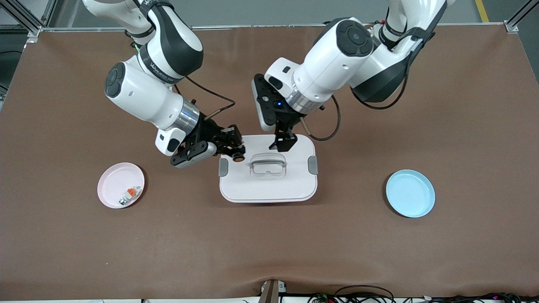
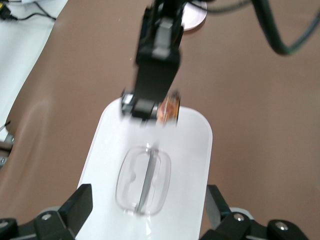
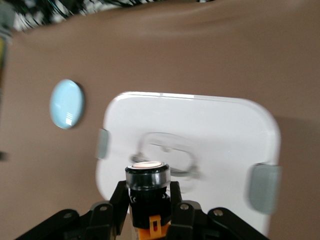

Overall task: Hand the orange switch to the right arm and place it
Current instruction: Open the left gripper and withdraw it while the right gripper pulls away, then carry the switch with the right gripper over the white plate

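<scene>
Right gripper (image 1: 234,154) hangs over the corner of the white lid (image 1: 269,191) at the right arm's end, its fingers closed on the black body of the orange switch (image 1: 238,159). In the right wrist view the switch (image 3: 147,172) stands upright between the two fingers, round face up. Toward the right arm's end of the table, and a little nearer the front camera, lies the pink plate (image 1: 113,176), with a whitish-grey small part (image 1: 129,194) near its rim. I judge the handover done and the placing not yet begun. That plate looks the likely target, though the pictures do not settle it. To place well, carry the switch level and clear of the lid's grey clip (image 1: 223,167). Bring it down over a bare patch of the plate, apart from the small part, and open only when the switch's base is close to the plate. It is round and could roll if dropped or tipped. Over the lid, by the clear handle (image 1: 268,164), the left gripper (image 1: 283,145) hangs with its fingers spread apart and nothing between them. It should wait or rise clear so the arms do not brush. At the left arm's end sits the blue plate (image 1: 410,193), well apart from both grippers.
</scene>
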`<state>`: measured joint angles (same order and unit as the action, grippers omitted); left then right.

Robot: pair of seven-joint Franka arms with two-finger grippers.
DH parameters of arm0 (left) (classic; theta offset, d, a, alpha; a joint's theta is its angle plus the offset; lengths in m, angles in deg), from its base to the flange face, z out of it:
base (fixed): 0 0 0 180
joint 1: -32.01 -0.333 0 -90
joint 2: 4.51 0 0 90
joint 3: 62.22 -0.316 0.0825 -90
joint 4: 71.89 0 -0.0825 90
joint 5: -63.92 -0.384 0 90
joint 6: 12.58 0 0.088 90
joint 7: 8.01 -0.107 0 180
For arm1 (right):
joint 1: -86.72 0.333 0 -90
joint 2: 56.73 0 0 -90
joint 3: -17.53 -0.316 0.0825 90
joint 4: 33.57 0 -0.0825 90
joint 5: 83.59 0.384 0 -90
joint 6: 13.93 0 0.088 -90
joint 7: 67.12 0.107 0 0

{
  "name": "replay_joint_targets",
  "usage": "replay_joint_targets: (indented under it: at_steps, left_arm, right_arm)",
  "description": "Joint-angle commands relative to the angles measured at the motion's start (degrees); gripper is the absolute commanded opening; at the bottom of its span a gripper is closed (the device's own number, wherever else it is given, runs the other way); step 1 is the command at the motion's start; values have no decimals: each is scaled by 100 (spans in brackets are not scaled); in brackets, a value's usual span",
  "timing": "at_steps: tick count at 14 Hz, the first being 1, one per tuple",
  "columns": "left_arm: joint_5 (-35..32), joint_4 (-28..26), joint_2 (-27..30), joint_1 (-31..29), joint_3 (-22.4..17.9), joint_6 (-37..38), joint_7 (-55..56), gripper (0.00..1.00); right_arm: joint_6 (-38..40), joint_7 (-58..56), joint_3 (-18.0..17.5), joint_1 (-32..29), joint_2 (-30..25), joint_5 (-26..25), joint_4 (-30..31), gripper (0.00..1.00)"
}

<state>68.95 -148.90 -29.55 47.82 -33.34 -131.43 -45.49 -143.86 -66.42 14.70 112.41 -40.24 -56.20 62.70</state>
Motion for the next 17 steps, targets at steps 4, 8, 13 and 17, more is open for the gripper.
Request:
replay_joint_targets:
  at_steps: [4, 8, 13, 17]
  left_arm:
    - [288, -68, 535, -482, -32, 695, 696, 100]
    - [191, -77, 738, -561, -84, 978, 2885, 100]
    - [182, -103, 895, -1133, -111, 1266, 4658, 100]
    - [-256, -130, 975, -1502, -111, 1881, 5436, 100]
  right_arm:
    - [1142, -3133, -24, -739, -41, -612, -38, 0]
    - [2110, -4936, -15, -1434, -111, -1181, -29, 0]
    - [2340, -6080, -24, -1970, -207, -1912, 49, 0]
    - [2305, -6844, -24, -2392, -427, -2114, 418, 0]
